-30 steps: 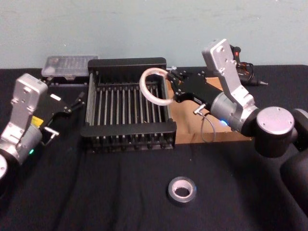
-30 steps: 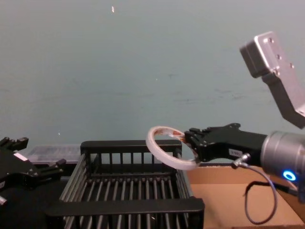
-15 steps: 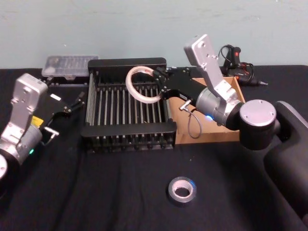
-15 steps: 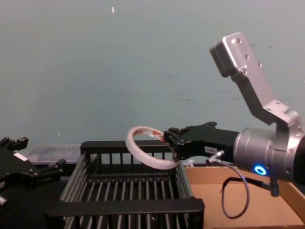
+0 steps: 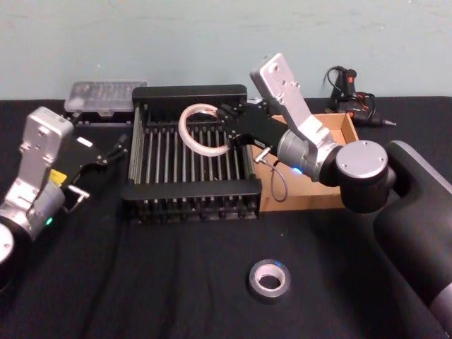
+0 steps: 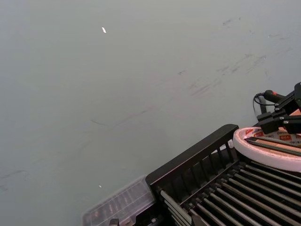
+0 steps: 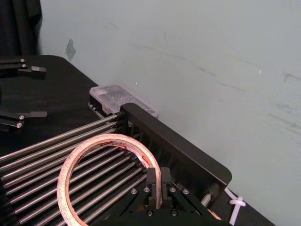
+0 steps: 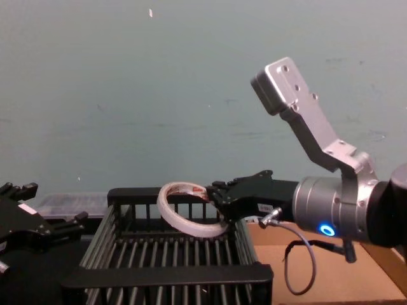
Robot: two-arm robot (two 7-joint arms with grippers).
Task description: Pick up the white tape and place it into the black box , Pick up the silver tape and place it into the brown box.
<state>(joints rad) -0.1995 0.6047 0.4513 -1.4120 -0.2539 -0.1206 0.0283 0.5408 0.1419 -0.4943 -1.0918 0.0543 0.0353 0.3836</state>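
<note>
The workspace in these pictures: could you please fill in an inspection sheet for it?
Surface: table under a black cloth.
Job's things: white tape held over the black box, not released; silver tape flat on the cloth, nearer the robot; brown box right of the black box.
Clutter: clear plastic case left of the black box's back end; glue gun at the back right.
Grippers: right gripper, jaws shut on the tape's rim; left gripper open, parked left of the black box.
Cables: grey loop under the right wrist.
Surroundings: plain pale wall.
</note>
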